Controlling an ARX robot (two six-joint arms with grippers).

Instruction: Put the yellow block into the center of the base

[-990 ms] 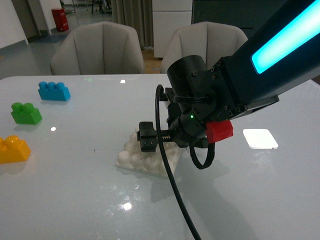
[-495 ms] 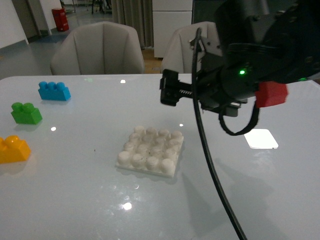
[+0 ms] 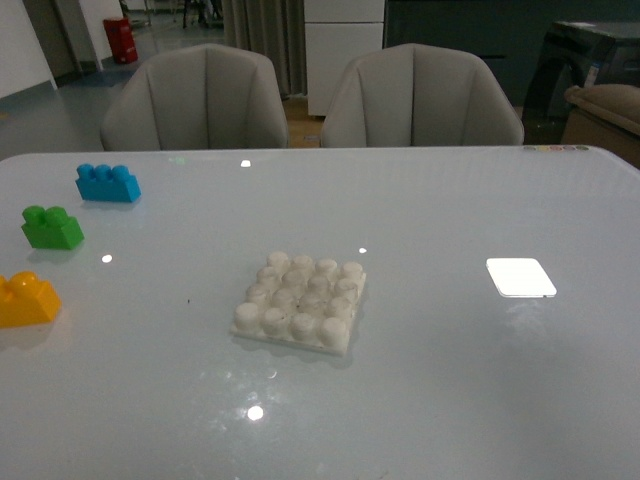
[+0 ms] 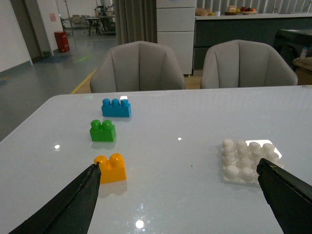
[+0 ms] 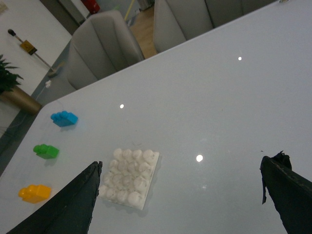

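Observation:
The yellow block point(image 3: 25, 299) lies at the table's left edge in the front view, studs up; it also shows in the left wrist view point(image 4: 110, 167) and the right wrist view point(image 5: 34, 193). The white studded base point(image 3: 300, 301) sits near the table's middle, with nothing on its studs point(image 4: 246, 162) point(image 5: 128, 177). Neither arm appears in the front view. My left gripper point(image 4: 179, 190) hangs open high over the table, the yellow block just beside one fingertip point(image 4: 90, 181). My right gripper point(image 5: 181, 190) is open too, raised well above the base.
A green two-stud brick point(image 3: 52, 227) and a blue three-stud brick point(image 3: 108, 183) lie behind the yellow block on the left. A white square point(image 3: 520, 277) of reflected light shows right of the base. Two grey chairs point(image 3: 195, 97) stand behind the table.
The right arm, which hung over the base a second ago, lifted up and to the right and has left the front view. The base now shows whole.

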